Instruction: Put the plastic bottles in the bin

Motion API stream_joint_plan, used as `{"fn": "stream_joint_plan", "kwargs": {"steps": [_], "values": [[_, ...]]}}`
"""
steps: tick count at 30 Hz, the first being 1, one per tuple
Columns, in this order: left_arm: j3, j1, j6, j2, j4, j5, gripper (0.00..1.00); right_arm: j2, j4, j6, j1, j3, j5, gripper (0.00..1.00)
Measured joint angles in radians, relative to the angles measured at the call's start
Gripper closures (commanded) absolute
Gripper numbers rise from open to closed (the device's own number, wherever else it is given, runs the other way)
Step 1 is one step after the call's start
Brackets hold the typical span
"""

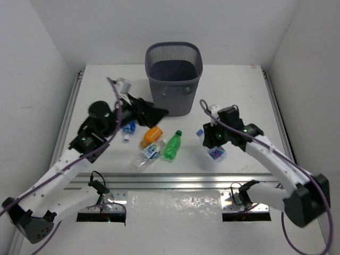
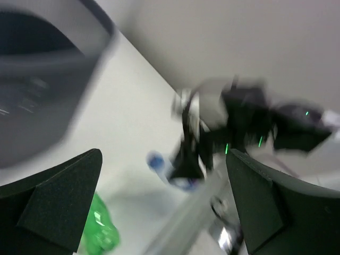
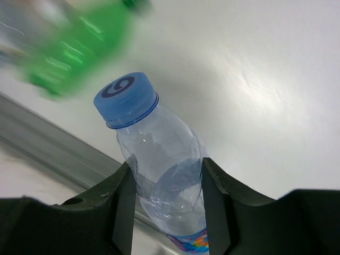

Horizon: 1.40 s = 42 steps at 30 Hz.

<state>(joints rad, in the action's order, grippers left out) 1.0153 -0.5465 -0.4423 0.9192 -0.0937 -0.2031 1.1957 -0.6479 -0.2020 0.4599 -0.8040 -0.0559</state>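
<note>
The dark grey mesh bin (image 1: 174, 74) stands at the back middle of the table. My right gripper (image 1: 213, 139) is shut on a clear plastic bottle (image 3: 159, 159) with a blue cap, both fingers pressed against its sides; it shows on the table's right (image 1: 216, 153). My left gripper (image 1: 151, 112) hangs open and empty just left of the bin's base, its jaws wide apart (image 2: 164, 207). In front of the bin lie an orange bottle (image 1: 151, 135), a green bottle (image 1: 172, 146), a clear bottle with a blue label (image 1: 145, 156) and a small blue-labelled bottle (image 1: 128, 131).
A metal rail (image 1: 170, 180) runs along the table's near edge. White walls close in on three sides. The left wrist view is blurred; it shows the bin's wall (image 2: 37, 90), the green bottle (image 2: 98, 228) and the right arm (image 2: 239, 127).
</note>
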Motion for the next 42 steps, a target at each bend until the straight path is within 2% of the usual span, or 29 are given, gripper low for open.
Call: {"fn": "stream_joint_plan", "kwargs": {"steps": [4, 9, 11, 14, 16, 18, 20, 21, 22, 23, 27, 31, 37, 38, 39, 40, 42], "values": [[-0.135, -0.129, -0.025, 0.081, 0.113, -0.194, 0.00, -0.196, 0.199, -0.101, -0.018, -0.049, -0.215, 0.82], [-0.206, -0.278, -0.005, 0.160, 0.190, -0.308, 0.00, -0.258, 0.467, -0.282, -0.026, -0.108, -0.480, 0.80], [-0.206, -0.292, 0.002, 0.158, 0.258, -0.333, 0.00, -0.257, 0.588, -0.370, -0.026, -0.110, -0.596, 0.80], [-0.205, -0.292, 0.001, 0.145, 0.326, -0.369, 0.00, -0.244, 0.733, -0.462, -0.043, -0.109, -0.674, 0.79], [-0.202, -0.292, 0.000, 0.146, 0.355, -0.395, 0.07, -0.230, 0.844, -0.528, -0.052, -0.109, -0.717, 0.78], [-0.201, -0.301, 0.001, 0.152, 0.370, -0.410, 0.19, -0.215, 0.953, -0.596, -0.053, -0.109, -0.760, 0.77], [-0.200, -0.303, 0.011, 0.159, 0.372, -0.399, 0.18, -0.206, 1.042, -0.665, -0.053, -0.109, -0.800, 0.77], [-0.198, -0.303, 0.019, 0.166, 0.373, -0.375, 0.09, -0.206, 1.073, -0.697, -0.051, -0.109, -0.826, 0.78], [-0.192, -0.303, 0.029, 0.171, 0.374, -0.349, 0.02, -0.207, 1.089, -0.724, -0.047, -0.109, -0.858, 0.78], [-0.182, -0.302, 0.040, 0.175, 0.374, -0.320, 0.00, -0.209, 1.091, -0.740, -0.040, -0.109, -0.881, 0.78], [-0.137, -0.298, 0.073, 0.169, 0.372, -0.254, 0.00, -0.220, 1.052, -0.736, -0.031, -0.109, -0.908, 0.80], [-0.104, -0.298, 0.110, 0.144, 0.326, -0.200, 0.00, -0.242, 0.943, -0.682, -0.032, -0.115, -0.880, 0.79], [-0.107, -0.298, 0.128, 0.102, 0.338, -0.226, 0.15, -0.237, 1.019, -0.748, -0.032, -0.105, -0.915, 0.78], [-0.106, -0.298, 0.126, 0.104, 0.347, -0.241, 0.28, -0.235, 1.039, -0.764, -0.032, -0.105, -0.925, 0.78], [-0.104, -0.298, 0.124, 0.113, 0.354, -0.262, 0.37, -0.231, 1.060, -0.774, -0.032, -0.105, -0.932, 0.77], [-0.098, -0.298, 0.120, 0.124, 0.365, -0.285, 0.51, -0.228, 1.070, -0.781, -0.032, -0.105, -0.938, 0.76], [-0.086, -0.298, 0.119, 0.144, 0.374, -0.311, 0.59, -0.225, 1.077, -0.797, -0.040, -0.105, -0.948, 0.72]]}}
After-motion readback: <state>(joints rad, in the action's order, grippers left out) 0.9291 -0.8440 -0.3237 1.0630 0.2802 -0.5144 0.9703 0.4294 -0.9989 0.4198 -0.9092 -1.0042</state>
